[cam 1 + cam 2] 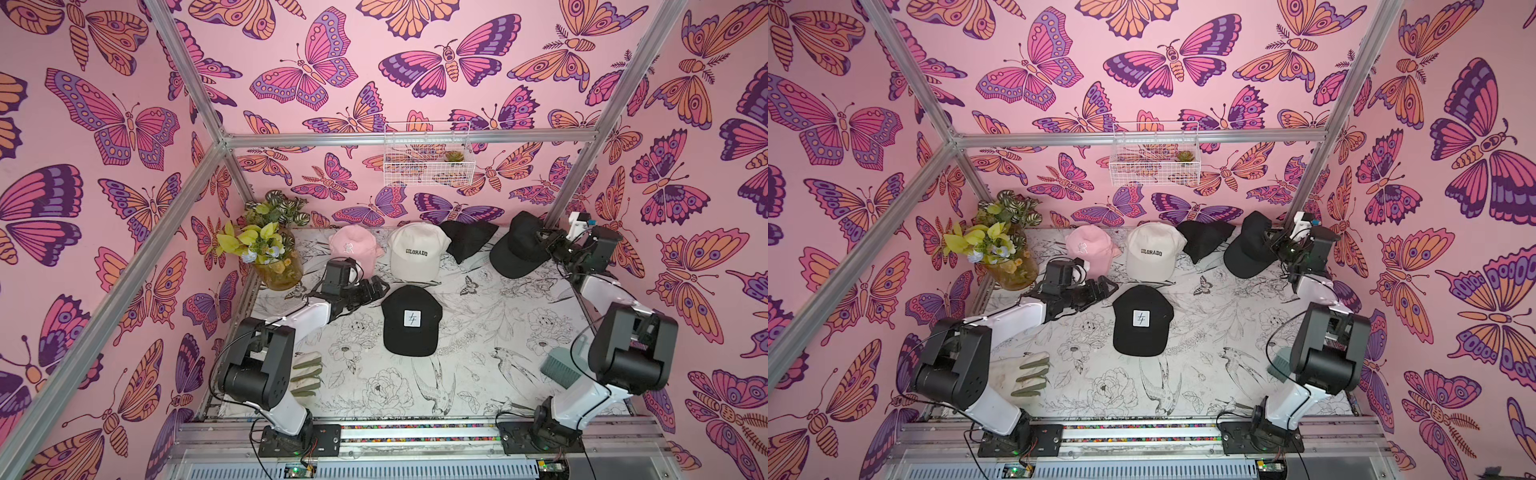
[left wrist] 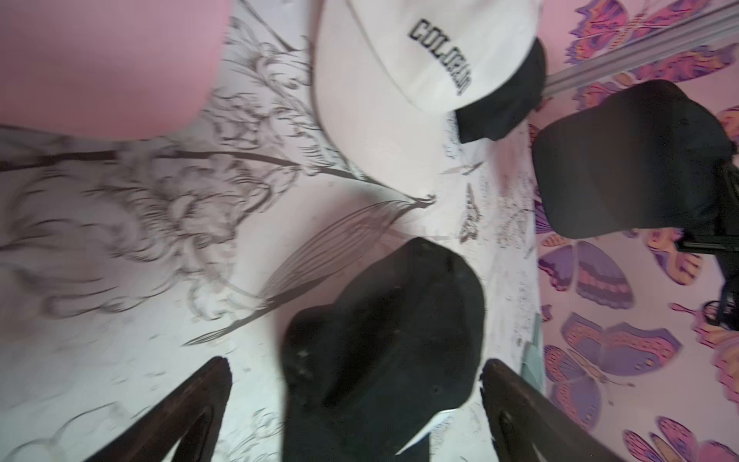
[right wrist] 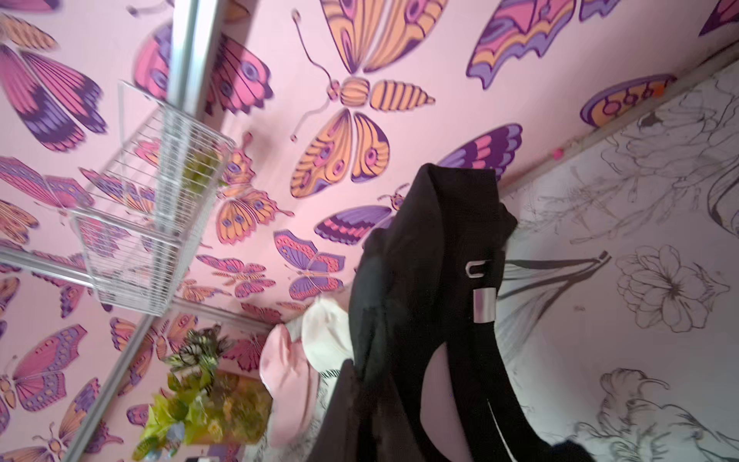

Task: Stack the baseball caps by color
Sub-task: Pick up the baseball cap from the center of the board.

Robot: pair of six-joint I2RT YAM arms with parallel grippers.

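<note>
**Three black caps, one in hand**

Right gripper (image 1: 545, 246) is clamped on a black cap (image 1: 515, 249) at two o'clock. Carry it high, clear of the crumpled black cap (image 1: 467, 239) at one o'clock, and lower it squarely onto the patched cap (image 1: 411, 322) at centre. Left gripper (image 1: 376, 286), jaws wide, hovers at its ten o'clock; bring it in to the carried cap and close it as the right opens.

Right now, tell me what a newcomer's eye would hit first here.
The pink butterfly wallpaper covering every wall dominates. On the floral table, a black cap with a white patch lies mid-table, the open left gripper just beside it. At the far right corner, the right gripper is shut on a plain black cap.
</note>
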